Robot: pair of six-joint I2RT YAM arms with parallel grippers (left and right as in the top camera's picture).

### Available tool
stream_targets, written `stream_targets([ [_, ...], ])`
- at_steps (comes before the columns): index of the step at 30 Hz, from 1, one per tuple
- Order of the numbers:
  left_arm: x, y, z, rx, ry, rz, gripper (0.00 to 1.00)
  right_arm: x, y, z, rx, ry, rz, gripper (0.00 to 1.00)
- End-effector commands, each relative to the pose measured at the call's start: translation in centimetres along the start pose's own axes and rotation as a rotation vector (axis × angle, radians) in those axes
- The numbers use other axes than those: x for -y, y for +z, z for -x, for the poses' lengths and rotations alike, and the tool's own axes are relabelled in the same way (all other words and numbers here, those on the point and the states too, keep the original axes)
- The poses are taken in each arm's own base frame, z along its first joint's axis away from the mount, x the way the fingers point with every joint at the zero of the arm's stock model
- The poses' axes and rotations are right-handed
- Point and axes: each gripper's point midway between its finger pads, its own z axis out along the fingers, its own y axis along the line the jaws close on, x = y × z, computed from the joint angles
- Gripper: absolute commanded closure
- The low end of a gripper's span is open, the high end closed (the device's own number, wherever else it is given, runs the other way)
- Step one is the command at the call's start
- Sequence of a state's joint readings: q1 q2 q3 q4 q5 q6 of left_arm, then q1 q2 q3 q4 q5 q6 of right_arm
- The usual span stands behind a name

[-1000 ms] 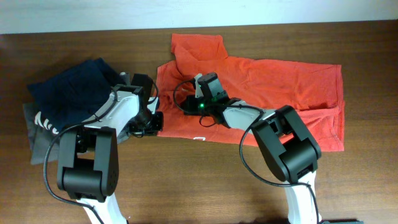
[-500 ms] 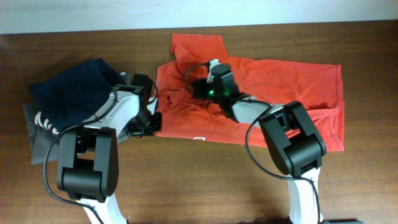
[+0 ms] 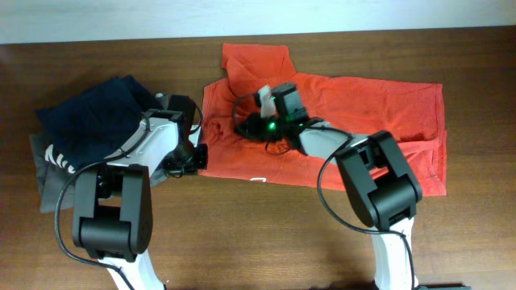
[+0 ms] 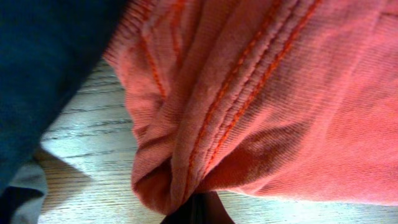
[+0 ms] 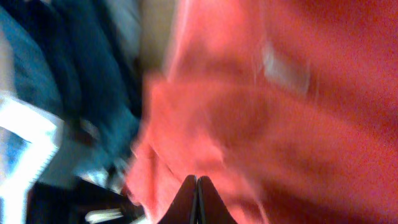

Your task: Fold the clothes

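Observation:
The clothes are an orange-red T-shirt (image 3: pixel 363 113) lying spread across the back middle and right of the wooden table, with a small white tag (image 3: pixel 258 179) at its near edge. My left gripper (image 3: pixel 199 158) is at the shirt's left edge. In the left wrist view it (image 4: pixel 198 213) is shut on a bunched, stitched hem of the shirt (image 4: pixel 280 93). My right gripper (image 3: pixel 240 127) hovers over the shirt's left part. In the blurred right wrist view its fingers (image 5: pixel 197 186) are pressed together with nothing seen between them, and red cloth (image 5: pixel 298 124) lies below.
A navy blue garment (image 3: pixel 97 117) with white lettering lies at the left, over a grey garment (image 3: pixel 52 181). The navy cloth (image 4: pixel 37 62) nearly touches the shirt's left edge. Bare wood table (image 3: pixel 266 234) runs along the front.
My right gripper stayed over the shirt's left part, turning a little. The left gripper kept its hold and place.

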State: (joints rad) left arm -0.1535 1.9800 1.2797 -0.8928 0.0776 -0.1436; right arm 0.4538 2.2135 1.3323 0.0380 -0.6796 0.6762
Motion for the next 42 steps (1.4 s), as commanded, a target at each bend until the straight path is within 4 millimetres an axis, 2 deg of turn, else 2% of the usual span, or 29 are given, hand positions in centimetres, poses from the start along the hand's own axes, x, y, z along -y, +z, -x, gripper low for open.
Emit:
stream_targets([
  [1,-1.0,-0.2,-0.3,0.007,-0.021,0.032,1.0,1.1,1.2,-1.1,-0.003,-0.005,-0.098,0.96],
  [4,-1.0,-0.2,-0.3,0.007,-0.021,0.032,1.0,1.1,1.8,-1.6,0.009,-0.022,-0.138,0.96],
  [9,-1.0,-0.2,-0.3,0.007,-0.022,0.032,0.99,2.1,2.1,-1.1,0.07,-0.041,-0.231,0.96],
  [12,-1.0,-0.2,-0.3,0.007,-0.021,0.032,0.99,2.7,2.1,-0.1,0.126,-0.044,-0.274,0.96],
  [16,-1.0,-0.2,-0.3,0.007,-0.022,0.032,1.0,2.6,1.9,1.5,0.201,-0.07,-0.287,0.96],
  [19,-1.0,-0.2,-0.3,0.007,-0.022,0.033,1.0,2.4,1.9,1.8,0.213,-0.069,-0.278,0.96],
  [23,-1.0,-0.2,-0.3,0.006,-0.022,0.033,1.0,2.0,2.0,0.1,0.111,-0.035,-0.218,0.96],
  [28,-1.0,-0.2,-0.1,0.016,-0.021,0.032,1.0,5.4,0.8,-2.8,-0.003,0.069,-0.335,0.96],
  [32,-1.0,-0.3,-0.1,0.018,-0.021,0.031,0.98,6.8,0.2,-5.6,-0.103,0.137,-0.404,0.96],
  [35,-0.9,-1.2,0.0,0.031,-0.02,0.028,0.86,7.0,0.0,-6.8,-0.142,0.156,-0.424,0.96],
  [38,-0.6,-3.4,0.5,0.072,-0.017,0.018,0.72,6.0,0.1,-7.3,-0.174,0.098,-0.394,0.96],
  [40,-0.2,-5.1,0.8,0.112,-0.012,0.003,0.62,4.9,-0.1,-6.7,-0.161,0.031,-0.37,0.95],
  [42,0.0,-6.5,1.0,0.154,-0.009,-0.005,0.58,3.5,-0.8,-5.4,-0.127,-0.043,-0.348,0.87],
])
